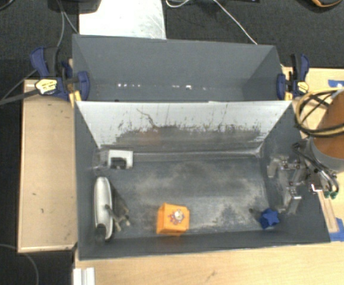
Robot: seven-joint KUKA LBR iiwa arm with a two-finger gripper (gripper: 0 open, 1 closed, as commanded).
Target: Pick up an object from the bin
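The arm (343,132) stuck in over the bin's right wall, w/ a round brown cover and some looped cables on its wrist. Its end effector (291,198) hung low inside the bin (177,114), close to the right wall and nearer the front edge than the back. I couldn't tell if the end effector was spread or pressed together. The metal bits were too small & mixed up to read.

The closest thing to it was a little blue lump (270,219). It lay on the bin floor in the front right corner, just beside the tip of the end effector, a bit nearer the front edge and to the left of it from where I stood. Touching or not, I couldn't say.

Well apart from that, approx. in the middle of the front edge, sat an orange block (172,219) w/ a pale mark on top. Over by the left wall lay a long silver-white thing (103,205), pointing front to back. A small dark thing (122,214) lay right next to it, near its front end. A small white and grey box (119,158) sat in the back left corner of the floor, at the bottom of the sloped back wall. The bin floor was scratched, smudgy grey metal.
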